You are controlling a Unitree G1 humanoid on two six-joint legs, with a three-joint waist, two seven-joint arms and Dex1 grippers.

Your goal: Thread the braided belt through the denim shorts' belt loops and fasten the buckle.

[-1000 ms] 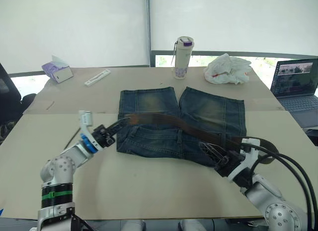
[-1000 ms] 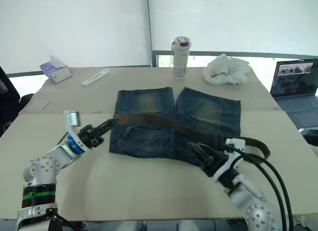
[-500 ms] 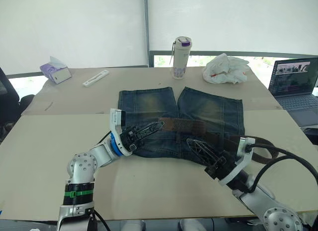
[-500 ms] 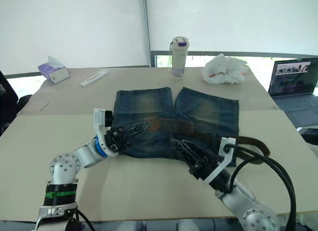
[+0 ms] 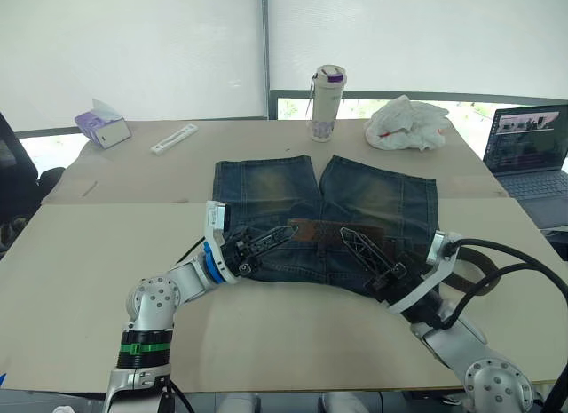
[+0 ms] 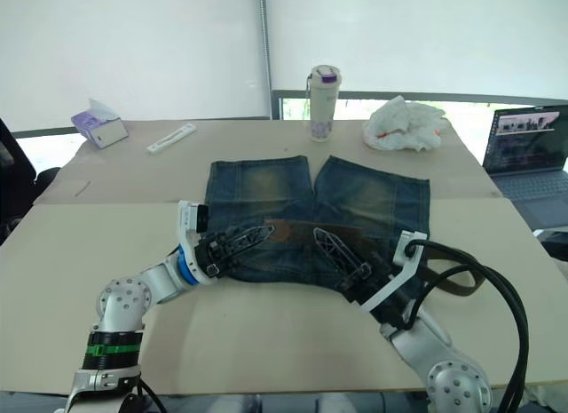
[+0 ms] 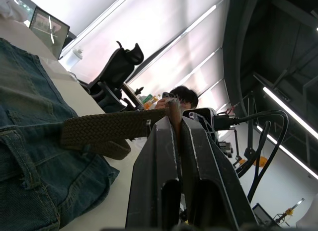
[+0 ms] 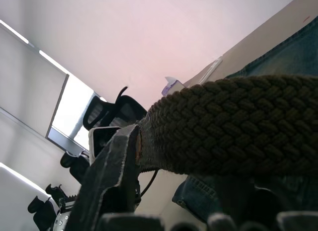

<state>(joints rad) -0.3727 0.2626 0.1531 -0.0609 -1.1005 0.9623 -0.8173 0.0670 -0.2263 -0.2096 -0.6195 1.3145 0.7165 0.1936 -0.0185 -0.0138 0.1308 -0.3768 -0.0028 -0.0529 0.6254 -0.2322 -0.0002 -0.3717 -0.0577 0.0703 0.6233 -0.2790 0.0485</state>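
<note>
Belt now between both fingers

A broad beige table is seen, with a seam running across its width. The denim shorts are spread flat near its middle, legs pointing to the far side. At the far edge a white bottle with a purple lid is stood upright, and a crumpled white bag is laid to its right. A purple tissue box and a flat white strip are placed at the far left.
</note>
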